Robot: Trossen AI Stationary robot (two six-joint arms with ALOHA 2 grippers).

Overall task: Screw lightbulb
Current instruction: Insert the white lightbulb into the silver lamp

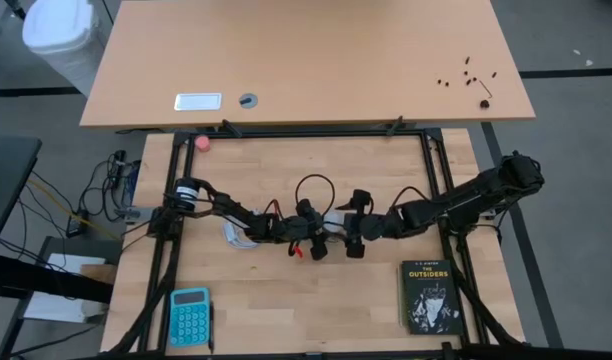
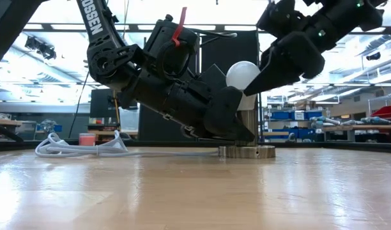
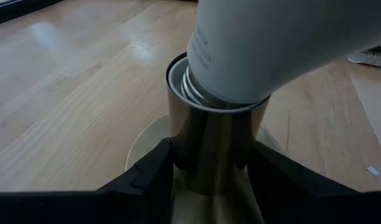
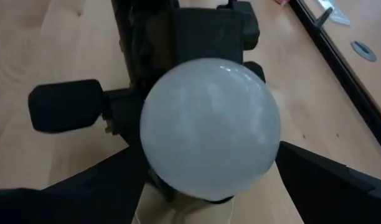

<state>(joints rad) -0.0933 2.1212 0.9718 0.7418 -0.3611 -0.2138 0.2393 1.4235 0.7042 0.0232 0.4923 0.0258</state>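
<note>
A: Status: the lightbulb (image 2: pixel 243 75) sits with its threaded base in the top of the brass socket (image 3: pixel 215 146), globe up, mid-tabletop (image 1: pixel 286 300). In the left wrist view we see the bulb leaning relative to the socket mouth, threads only partly in.

B: Left claw (image 3: pixel 212 177)?

A: Clamped on the socket barrel, one finger each side, low near the base disc (image 2: pixel 246 151). That's our anti-rotation hold.

B: Right claw (image 4: pixel 209 180)?

A: Fingers spread apart, flanking the globe from above. Can't confirm contact on either side, so we read it as released, likely between turns.

B: So we're mid-screw, re-gripping.

A: That's our judgement. To do it well: close the right claw on the widest part of the globe, light squeeze only, since it looks like smooth frosted material and would slip or crack under a hard one. Square the wrist axis to the socket axis before turning; with that lean we risk cross-threading.

B: And the left?

A: Keep it firm on the barrel. The white cord (image 2: pixel 80 148) trails off to the side, and if the socket spins we'd just twist the cord.

B: Stop criterion?

A: No threads showing above the rim.
</note>
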